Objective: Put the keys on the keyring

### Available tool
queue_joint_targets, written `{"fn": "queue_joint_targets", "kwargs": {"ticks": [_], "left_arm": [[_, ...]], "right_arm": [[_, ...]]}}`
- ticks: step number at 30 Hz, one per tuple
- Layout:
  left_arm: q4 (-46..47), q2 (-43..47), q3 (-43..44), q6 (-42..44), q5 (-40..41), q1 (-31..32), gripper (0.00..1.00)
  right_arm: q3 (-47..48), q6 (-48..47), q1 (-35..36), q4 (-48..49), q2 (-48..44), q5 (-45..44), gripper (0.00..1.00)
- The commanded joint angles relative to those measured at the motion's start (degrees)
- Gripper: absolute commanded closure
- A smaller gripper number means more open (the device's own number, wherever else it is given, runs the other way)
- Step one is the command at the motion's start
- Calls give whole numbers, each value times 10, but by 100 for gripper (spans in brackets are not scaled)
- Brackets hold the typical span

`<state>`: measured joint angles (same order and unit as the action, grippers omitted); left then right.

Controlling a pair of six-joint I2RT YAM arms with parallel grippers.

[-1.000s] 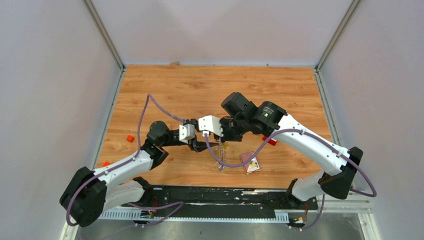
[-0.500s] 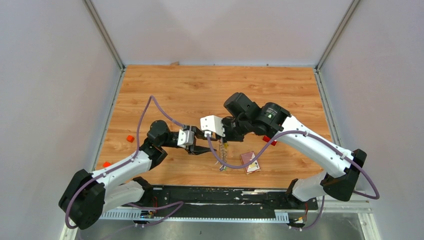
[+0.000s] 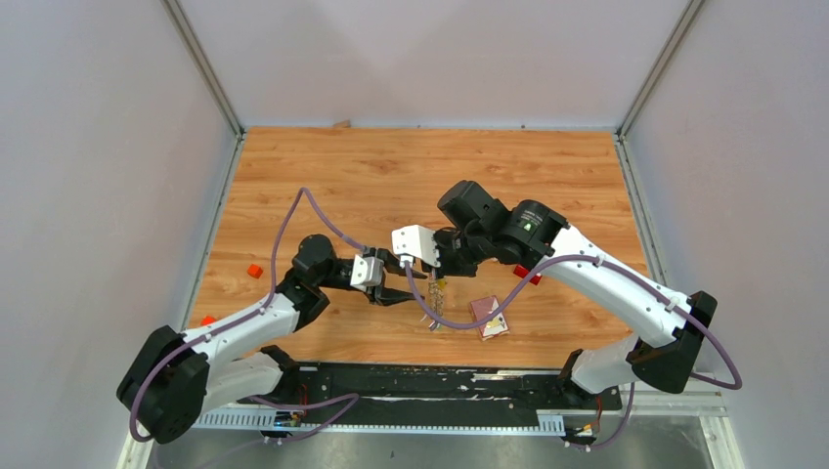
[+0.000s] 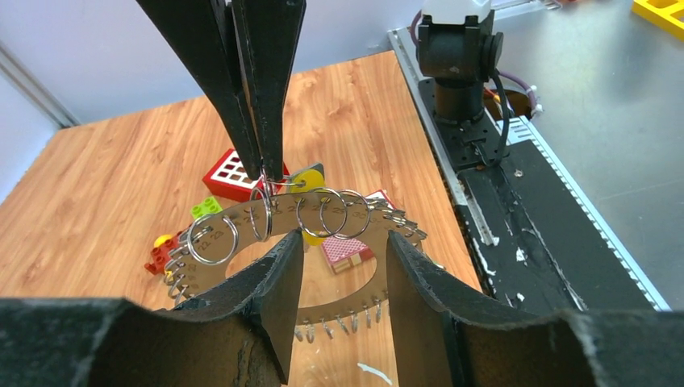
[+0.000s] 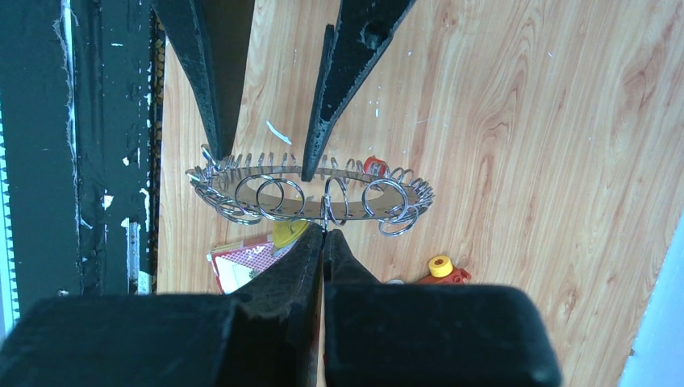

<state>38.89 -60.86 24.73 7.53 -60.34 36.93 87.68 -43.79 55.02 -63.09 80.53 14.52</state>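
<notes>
One keyring is pinched between two right fingers.

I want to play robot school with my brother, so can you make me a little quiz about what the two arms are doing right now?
1. True or false: the right gripper is shut on the flat grey metal keyring fringed with small wire loops.
2. The left gripper is: A open, B shut, C out of view.
3. What colour is the round plastic tag beside the right gripper's tips?
Key: 1 true; 2 A; 3 yellow.
</notes>
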Motion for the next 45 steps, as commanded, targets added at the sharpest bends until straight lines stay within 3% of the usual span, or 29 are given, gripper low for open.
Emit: {"fn": "queue_joint_targets", "kwargs": {"ticks": [1, 32, 45], "left_arm": [[36, -12, 22, -11, 20, 7, 50], [117, -32, 31, -89, 43, 17, 53], [127, -50, 37, -105, 60, 20, 69]], "right_arm": [[11, 10, -4, 29, -8, 12, 100], [15, 14, -3, 29, 2, 25, 100], [14, 16, -3, 30, 3, 28, 100]]}}
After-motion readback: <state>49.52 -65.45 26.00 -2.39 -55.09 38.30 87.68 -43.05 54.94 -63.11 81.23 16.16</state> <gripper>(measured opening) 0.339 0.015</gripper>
